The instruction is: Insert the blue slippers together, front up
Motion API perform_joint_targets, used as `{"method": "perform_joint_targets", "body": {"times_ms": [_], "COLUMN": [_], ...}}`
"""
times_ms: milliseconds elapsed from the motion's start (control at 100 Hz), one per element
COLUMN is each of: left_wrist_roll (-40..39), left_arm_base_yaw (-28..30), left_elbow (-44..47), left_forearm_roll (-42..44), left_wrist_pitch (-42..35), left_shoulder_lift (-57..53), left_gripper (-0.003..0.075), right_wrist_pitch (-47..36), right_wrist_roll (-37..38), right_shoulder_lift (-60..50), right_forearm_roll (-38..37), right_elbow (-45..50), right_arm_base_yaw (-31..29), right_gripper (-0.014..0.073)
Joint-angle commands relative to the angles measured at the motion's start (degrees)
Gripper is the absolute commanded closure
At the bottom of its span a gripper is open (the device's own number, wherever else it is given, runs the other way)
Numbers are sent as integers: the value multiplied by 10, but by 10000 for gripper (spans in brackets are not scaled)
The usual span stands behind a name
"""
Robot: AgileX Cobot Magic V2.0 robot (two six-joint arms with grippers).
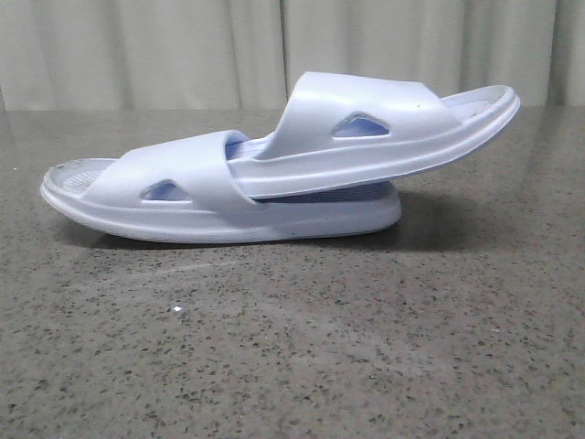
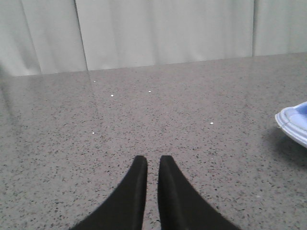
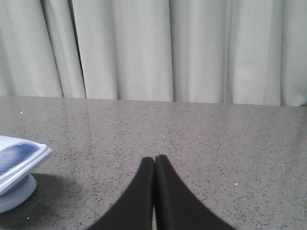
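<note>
**benchwatcher:** ok so biggest thing first, the speckled grey stone bench (image 1: 292, 347) fills basically every view, with a pale pleated curtain (image 1: 183, 55) hanging behind it. The blue slippers (image 1: 274, 174) sit in the middle of the bench in the front view, nested. The lower slipper (image 1: 137, 197) lies flat on its sole. The upper slipper (image 1: 384, 123) has one end pushed under the lower one's wide strap, and its other end tilts up and sticks out to the right, clear of the bench. You can see a triangular cutout on the side of each strap.

**gritty_arm:** yep, same here. What about the arms? None of them show in the front view.

**benchwatcher:** only the wrist cams. Left tool (image 2: 152, 165): dark fingers nearly together, just a thin gap between them, gripping nothing, above bare bench. The edge of a slipper peeks in at the side of that view, well apart from the fingers.

**gritty_arm:** and the right tool (image 3: 154, 163) has its fingers pressed tip to tip, nothing between them. The raised slipper end shows off to the side there too, not touching.
</note>
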Motion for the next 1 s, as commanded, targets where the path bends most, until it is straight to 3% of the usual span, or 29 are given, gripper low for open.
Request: {"method": "perform_joint_targets", "body": {"times_ms": [0,360,990], "left_wrist_roll": [-46,-68,-68], "left_arm_base_yaw": [3,3,3], "left_elbow": [2,16,16], "left_forearm_roll": [51,85,51], "left_wrist_pitch": [-63,-65,-65], "left_shoulder_lift": [-21,-31,-31], "left_gripper": [704,704,704], "right_wrist_pitch": [-41,-41,-41], "right_wrist_roll": [-5,-5,-5], "right_shoulder_lift": [-7,-7,-7], "right_forearm_roll": [-14,-14,-14], "right_elbow": [-12,-12,-12], "right_arm_base_yaw": [-4,-4,-4], "right_gripper": [701,701,701]}}
